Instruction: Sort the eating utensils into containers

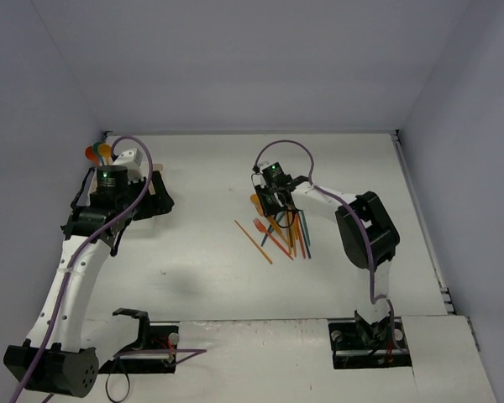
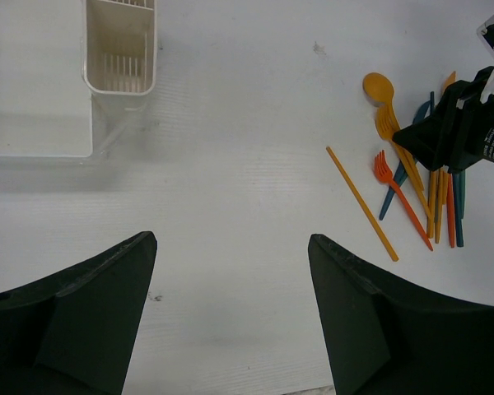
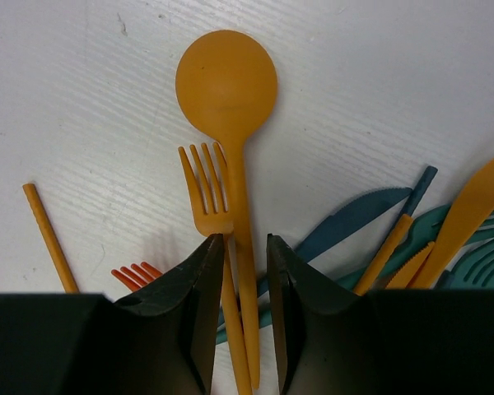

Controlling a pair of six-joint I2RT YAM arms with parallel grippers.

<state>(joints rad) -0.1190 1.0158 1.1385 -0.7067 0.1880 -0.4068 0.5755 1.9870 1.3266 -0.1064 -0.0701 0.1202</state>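
Note:
The utensils lie in a pile (image 1: 281, 231) at the table's middle. In the right wrist view an orange spoon (image 3: 226, 78) and an orange fork (image 3: 204, 185) lie side by side. My right gripper (image 3: 245, 239) is low over them, jaws narrowly open, with both handles between the fingers; it also shows in the top view (image 1: 273, 201). An orange stick (image 3: 48, 239), a red fork (image 3: 136, 276) and a blue knife (image 3: 354, 218) lie around. My left gripper (image 2: 232, 239) is wide open and empty, high over bare table near the white containers (image 2: 119, 82).
In the top view the containers (image 1: 151, 180) sit at the far left, partly hidden by my left arm, with orange and red spoons (image 1: 98, 152) standing behind them. Grey walls close the table on three sides. Purple cables run along both arms.

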